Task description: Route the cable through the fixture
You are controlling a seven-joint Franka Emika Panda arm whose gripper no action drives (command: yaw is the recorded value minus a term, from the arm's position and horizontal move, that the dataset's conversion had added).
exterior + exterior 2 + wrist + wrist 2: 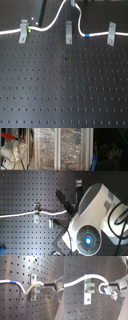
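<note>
On the desk (64, 90), cable (50, 23) sits in the clips at 9 and 3 o'clock, arching over the middle clip (68, 31). Gripper (46, 288) jaws are clamped on the cable beside a clip (33, 287), probably to seat it.

We see the white cable (22, 288) running across the perforated desk (15, 308), its blue band (12, 281) clear of the fixture (33, 287). The cable curves beside the clip of the upright grey fixture. The tool (43, 288) grips the cable just beside that clip.
</note>
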